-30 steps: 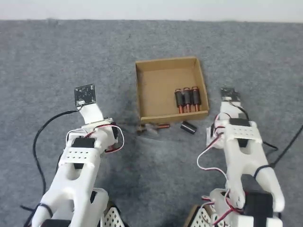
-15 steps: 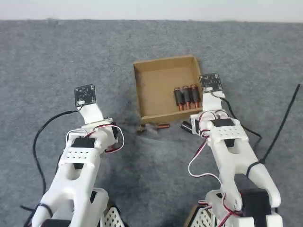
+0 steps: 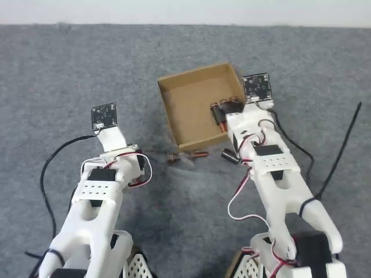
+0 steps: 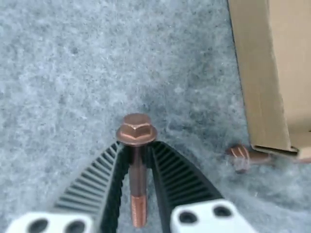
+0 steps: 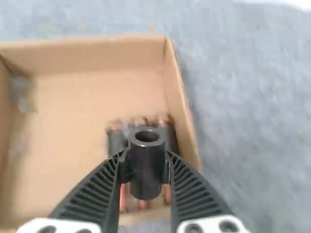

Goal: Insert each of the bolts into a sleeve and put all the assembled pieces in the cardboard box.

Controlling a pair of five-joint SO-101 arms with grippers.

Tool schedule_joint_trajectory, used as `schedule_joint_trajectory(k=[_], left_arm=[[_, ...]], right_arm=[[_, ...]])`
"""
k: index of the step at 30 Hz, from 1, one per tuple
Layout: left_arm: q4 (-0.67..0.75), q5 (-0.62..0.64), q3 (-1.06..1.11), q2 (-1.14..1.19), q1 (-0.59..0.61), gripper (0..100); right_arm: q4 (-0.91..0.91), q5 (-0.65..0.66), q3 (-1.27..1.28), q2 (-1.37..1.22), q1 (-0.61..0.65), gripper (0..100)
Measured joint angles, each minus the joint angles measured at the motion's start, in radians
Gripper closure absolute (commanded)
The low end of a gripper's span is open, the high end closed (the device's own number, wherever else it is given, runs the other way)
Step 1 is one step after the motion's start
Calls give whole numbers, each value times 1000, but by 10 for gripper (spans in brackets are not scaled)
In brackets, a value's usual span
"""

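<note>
The left gripper (image 4: 137,148) is clamped on one copper hex-head bolt (image 4: 136,130) over the grey carpet (image 3: 87,58), its shaft lengthwise between the fingers and its head outward. The right gripper (image 5: 146,156) grips one black cylindrical sleeve (image 5: 146,170), bore outward, above the brown cardboard box (image 5: 180,107), which holds three assembled pieces (image 5: 114,141). A second sleeve (image 3: 230,155) and one or two loose bolts (image 3: 200,154) lie beside the box.

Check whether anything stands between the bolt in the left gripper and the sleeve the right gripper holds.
The cardboard box's left wall lies between the left gripper's bolt and the sleeve, which the right gripper holds over the box. A loose bolt also lies by the near wall.
</note>
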State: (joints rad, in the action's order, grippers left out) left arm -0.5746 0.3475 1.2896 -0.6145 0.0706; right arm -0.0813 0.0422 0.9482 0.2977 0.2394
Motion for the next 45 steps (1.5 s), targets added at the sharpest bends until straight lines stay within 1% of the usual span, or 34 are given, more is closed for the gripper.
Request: schedule_joint_trajectory(k=[4,9,17,20,25,30,33,37,40,43,45], left_arm=[[0,0,0,0,0,987],[0,0,0,0,0,987],[40,0,15,0,0,987],[52,0,18,0,0,987],[55,0,18,0,0,987],[55,0,18,0,0,987],[55,0,18,0,0,987],[72,0,18,0,0,987],[183,0,18,0,0,987],[347,0,18,0,-2,987],[446,0,18,0,-25,987]], right_arm=[[147,0,35,0,66,992],[439,0,183,0,152,992],[873,0,427,0,207,992],[1037,0,526,0,209,992],[1240,0,684,2,238,992],[1309,-2,698,0,250,992],[1316,-2,698,-6,244,992],[1318,-2,700,-78,250,992],[1318,-2,701,-104,250,992],[1318,-2,701,-117,278,992],[1318,-2,701,-117,292,992]])
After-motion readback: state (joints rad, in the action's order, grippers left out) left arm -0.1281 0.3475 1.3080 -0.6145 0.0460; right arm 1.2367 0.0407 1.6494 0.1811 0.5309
